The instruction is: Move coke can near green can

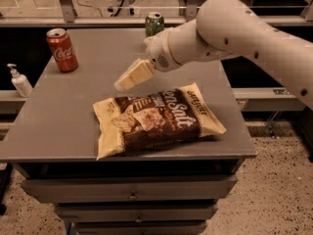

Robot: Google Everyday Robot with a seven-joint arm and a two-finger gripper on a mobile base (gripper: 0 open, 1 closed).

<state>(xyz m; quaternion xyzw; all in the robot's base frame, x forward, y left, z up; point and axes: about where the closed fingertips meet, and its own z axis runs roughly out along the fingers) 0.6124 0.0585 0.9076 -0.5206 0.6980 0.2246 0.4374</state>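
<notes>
The coke can (62,49) is red with white script and a silver top. It stands upright at the table's far left corner. The green can (154,23) stands upright at the far edge, near the middle; my arm hides its lower part. My gripper (125,82) hangs over the middle of the grey table (58,126), pointing down and left, with nothing seen in it. It is well to the right of the coke can and in front of the green can, just above the upper left edge of the chip bag.
A large brown and cream chip bag (156,119) lies flat on the table's front half. A white pump bottle (20,81) stands on a ledge left of the table. Drawers sit below the tabletop. A metal rail runs behind the far edge.
</notes>
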